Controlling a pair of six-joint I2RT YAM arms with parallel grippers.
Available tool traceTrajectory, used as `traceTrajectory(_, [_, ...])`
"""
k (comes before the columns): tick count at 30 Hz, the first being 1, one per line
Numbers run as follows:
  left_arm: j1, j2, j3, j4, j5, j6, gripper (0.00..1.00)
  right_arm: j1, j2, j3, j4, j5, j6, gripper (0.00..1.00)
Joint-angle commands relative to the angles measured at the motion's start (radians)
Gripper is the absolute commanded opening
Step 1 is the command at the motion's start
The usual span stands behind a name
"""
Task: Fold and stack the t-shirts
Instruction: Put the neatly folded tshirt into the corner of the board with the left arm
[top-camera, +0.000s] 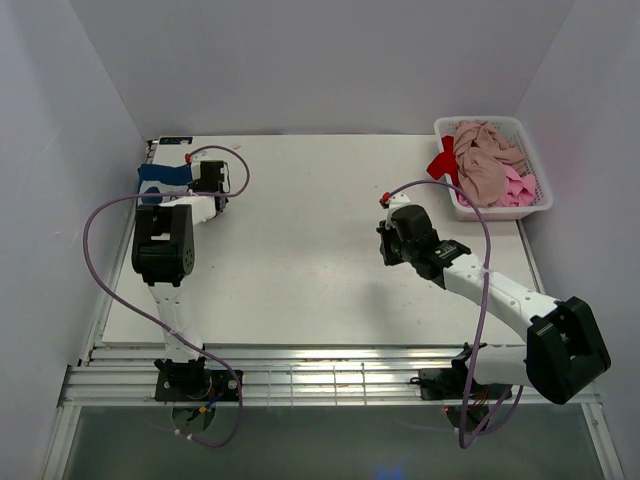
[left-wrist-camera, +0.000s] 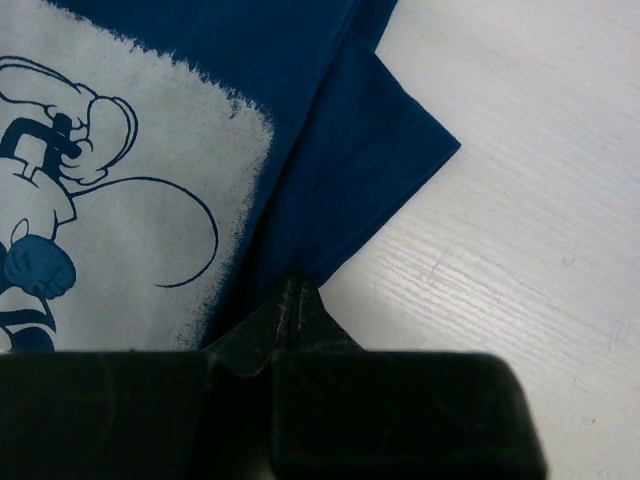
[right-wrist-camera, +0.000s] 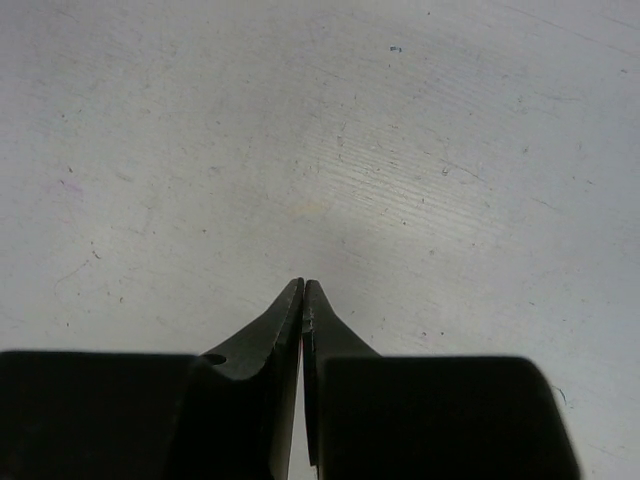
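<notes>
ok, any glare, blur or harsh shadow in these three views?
Top external: even, soft light, sharp, no harsh shadows on the white table. Left wrist: navy blue cloth t-shirt with white print in focus; the left arm's black fingers at the lens are underexposed, with little detail. Right wrist: mild bright patch mid-table, and the right arm's black fingers are likewise dark.
</notes>
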Motion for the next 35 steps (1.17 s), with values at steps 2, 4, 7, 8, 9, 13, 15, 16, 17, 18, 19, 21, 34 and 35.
traceTrajectory(2, [0.009,-0.034,-0.063,-0.109,0.028,-0.033,0.00,0.007,-0.047,-0.023,-0.013,-0.012,0.007,0.08])
traceTrajectory(4, [0.009,-0.037,-0.063,-0.097,0.047,-0.024,0.04,0.007,-0.056,-0.032,-0.012,-0.012,0.007,0.08])
traceTrajectory(7, [0.009,-0.051,-0.057,-0.054,0.089,-0.016,0.41,0.005,-0.049,-0.038,-0.004,-0.006,0.008,0.23])
traceTrajectory(8, [0.006,-0.059,-0.055,-0.043,0.092,-0.018,0.48,0.005,-0.033,-0.041,0.003,-0.006,0.005,0.29])
traceTrajectory(9, [0.001,-0.080,-0.054,-0.013,0.100,-0.016,0.54,0.007,-0.023,-0.038,0.008,0.001,-0.001,0.34])
traceTrajectory(13, [-0.066,-0.155,0.000,0.080,0.066,0.080,0.59,0.007,0.022,0.011,-0.026,0.063,-0.008,0.36])
traceTrajectory(15, [-0.097,-0.189,0.029,0.113,0.049,0.117,0.59,0.005,0.025,0.038,-0.039,0.080,-0.007,0.41])
traceTrajectory(16, [-0.112,-0.230,0.043,0.121,0.049,0.131,0.59,0.005,0.022,0.046,-0.041,0.088,-0.008,0.42])
traceTrajectory(17, [-0.144,-0.255,0.063,0.126,0.055,0.149,0.59,0.005,0.010,0.060,-0.044,0.093,-0.007,0.44])
traceTrajectory(18, [-0.161,-0.278,0.069,0.124,0.057,0.155,0.59,0.007,0.001,0.065,-0.049,0.097,-0.004,0.46])
traceTrajectory(19, [-0.183,-0.328,0.069,0.124,0.054,0.158,0.59,0.005,-0.007,0.069,-0.056,0.103,0.001,0.47])
traceTrajectory(21, [-0.250,-0.384,0.045,0.118,0.051,0.163,0.61,0.005,-0.036,0.074,-0.058,0.114,0.004,0.50])
traceTrajectory(34, [-0.799,-0.734,-0.359,-0.003,0.106,-0.096,0.59,0.007,-0.321,0.052,-0.173,0.077,0.111,0.45])
traceTrajectory(35, [-0.824,-0.744,-0.368,-0.026,0.098,-0.111,0.59,0.007,-0.338,0.052,-0.191,0.079,0.122,0.45])
